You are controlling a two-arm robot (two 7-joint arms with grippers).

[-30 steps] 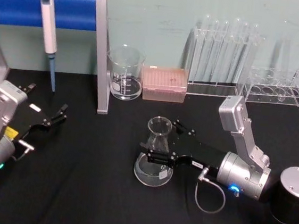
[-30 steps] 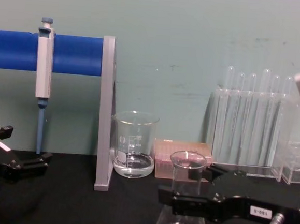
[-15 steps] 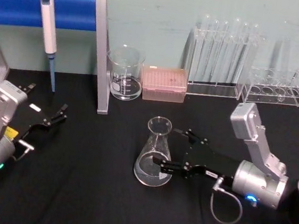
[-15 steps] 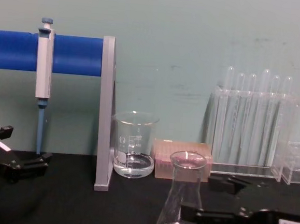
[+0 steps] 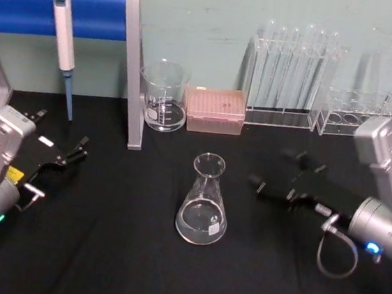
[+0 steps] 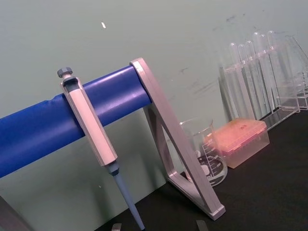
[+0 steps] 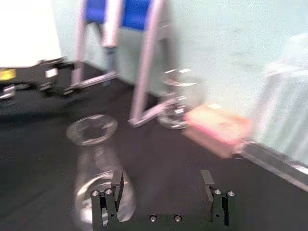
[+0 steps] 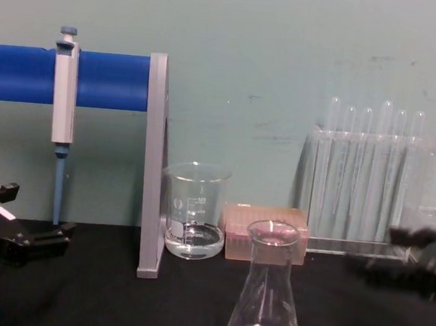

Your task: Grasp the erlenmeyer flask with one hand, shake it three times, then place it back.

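Flask of clear glass, the erlenmeyer flask (image 5: 203, 202), stands upright on the black cloth (image 5: 122, 251) in the head view, conical with narrow neck. The right gripper (image 5: 266, 184) is near it, apart, holding nothing. The left gripper (image 5: 69, 155) rests far left, fingers parted. Right wrist view: fingers (image 7: 117, 185) spread wide, flask (image 7: 96, 168) beside them. Chest view: flask (image 8: 266, 295) before the beaker (image 8: 194, 210) and pink box (image 8: 265, 231).
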